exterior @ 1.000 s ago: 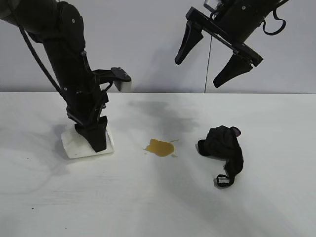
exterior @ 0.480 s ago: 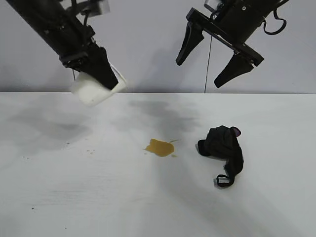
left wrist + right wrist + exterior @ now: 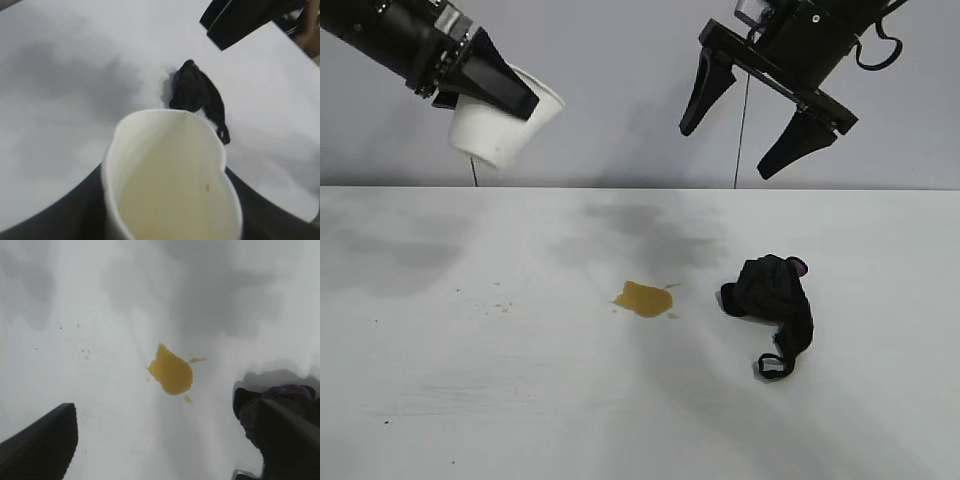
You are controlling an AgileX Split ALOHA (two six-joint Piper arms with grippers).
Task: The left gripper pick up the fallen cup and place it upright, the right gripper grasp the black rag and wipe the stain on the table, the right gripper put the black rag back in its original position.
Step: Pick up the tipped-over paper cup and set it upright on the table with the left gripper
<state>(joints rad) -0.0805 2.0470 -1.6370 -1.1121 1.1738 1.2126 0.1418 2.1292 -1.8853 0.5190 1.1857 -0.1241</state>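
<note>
so my left gripper (image 3: 510, 95) is clamped on the cup (image 3: 498, 128), tilted up in the air and not set upright yet, my right gripper (image 3: 750, 112) hangs wide open above the black rag (image 3: 772, 291), stain (image 3: 644, 298) unwiped.

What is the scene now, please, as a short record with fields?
left gripper: high above the table's left part, fingers shut on the cup
cup: white, in the air, tilted, rim squeezed out of round in the left wrist view
right gripper: in the air above the rag, fingers open, holding nothing
rag: black, lying on the table right of the stain
stain: amber, not wiped
table: white, small specks left of the stain
</note>
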